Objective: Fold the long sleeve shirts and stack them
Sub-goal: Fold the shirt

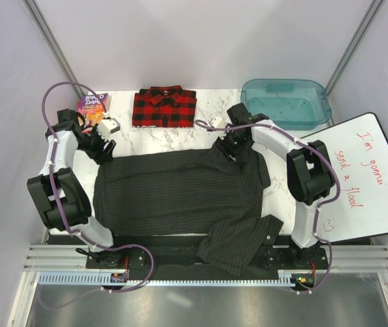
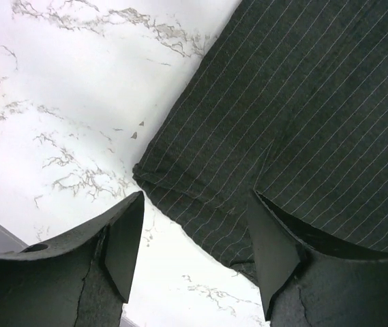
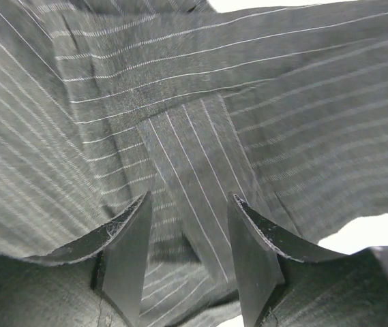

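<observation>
- surface: white marble-patterned table (image 1: pixel 173 139); pale plain walls on three sides; metal rails run along the near edge, below the arm bases.
- shirts, count two.
  - charcoal pinstripe shirt (image 1: pixel 173 194): lies spread flat across the middle of the table, collar end toward the right, hem end toward the left; one sleeve is crumpled at the near right and drapes over the table's near edge.
  - red-and-black plaid shirt (image 1: pixel 164 107): folded into a neat rectangle, collar up, at the far edge of the table, apart from the charcoal one.
- paperback book (image 1: pixel 93 103), count one: far left corner, beside the plaid shirt; cover lettering reads "dahl" and "charlie", the rest partly hidden by the left arm.
- clear teal plastic bin (image 1: pixel 286 84), count one: far right corner.
- whiteboard (image 1: pixel 378 197), count one: at the table's right side; red handwriting reads "i'm gonna send a flood", with a small heart drawn near its lower corner.
- arms, count two.
  - left gripper (image 2: pixel 195 197): jaws spread, nothing pinched; it hangs over the far left corner of the charcoal shirt, where fabric meets bare marble.
  - right gripper (image 3: pixel 189 197): jaws spread, nothing clamped; it hangs close over the charcoal shirt's collar area, pinstriped fabric filling its view.
</observation>
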`<move>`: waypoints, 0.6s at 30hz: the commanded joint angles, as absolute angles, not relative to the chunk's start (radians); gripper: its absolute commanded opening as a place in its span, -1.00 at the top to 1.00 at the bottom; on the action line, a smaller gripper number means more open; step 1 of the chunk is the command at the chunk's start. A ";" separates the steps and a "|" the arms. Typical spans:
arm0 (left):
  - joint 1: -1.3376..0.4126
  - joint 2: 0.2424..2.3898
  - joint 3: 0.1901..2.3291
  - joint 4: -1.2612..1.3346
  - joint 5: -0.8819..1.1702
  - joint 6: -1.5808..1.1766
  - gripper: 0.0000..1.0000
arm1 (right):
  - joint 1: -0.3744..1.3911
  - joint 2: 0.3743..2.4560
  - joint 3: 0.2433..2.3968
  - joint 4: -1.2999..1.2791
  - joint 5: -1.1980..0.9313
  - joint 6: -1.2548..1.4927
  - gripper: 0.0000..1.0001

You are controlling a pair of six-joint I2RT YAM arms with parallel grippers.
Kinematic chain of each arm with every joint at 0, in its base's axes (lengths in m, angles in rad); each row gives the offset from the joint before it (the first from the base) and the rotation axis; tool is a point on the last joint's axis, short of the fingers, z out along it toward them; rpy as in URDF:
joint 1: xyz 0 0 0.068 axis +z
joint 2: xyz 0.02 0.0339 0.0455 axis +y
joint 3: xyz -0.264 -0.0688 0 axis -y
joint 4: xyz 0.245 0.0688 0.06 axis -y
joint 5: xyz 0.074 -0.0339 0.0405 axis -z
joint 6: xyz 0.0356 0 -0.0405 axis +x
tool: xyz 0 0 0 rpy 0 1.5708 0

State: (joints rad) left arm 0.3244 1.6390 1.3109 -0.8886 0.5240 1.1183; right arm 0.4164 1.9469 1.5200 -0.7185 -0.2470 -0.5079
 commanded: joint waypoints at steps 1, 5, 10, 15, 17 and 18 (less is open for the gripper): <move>0.319 1.597 1.347 -0.911 0.566 1.057 -0.39 | 0.436 1.991 1.520 -0.703 -0.183 -0.595 -0.12; 0.310 1.583 1.350 -0.925 0.566 1.054 -0.40 | 0.443 2.028 1.502 -0.670 -0.146 -0.626 -0.13; 0.305 1.569 1.348 -0.930 0.566 1.054 -0.40 | 0.456 2.043 1.502 -0.655 -0.121 -0.647 0.01; 0.305 1.562 1.344 -0.931 0.568 1.052 -0.40 | 0.456 2.002 1.551 -0.667 -0.114 -0.634 0.89; 0.305 1.562 1.347 -0.931 0.572 1.048 -0.40 | 0.456 1.985 1.581 -0.683 -0.114 -0.629 1.00; 0.305 1.562 1.350 -0.933 0.580 1.040 -0.40 | 0.457 1.965 1.595 -0.693 -0.118 -0.629 1.00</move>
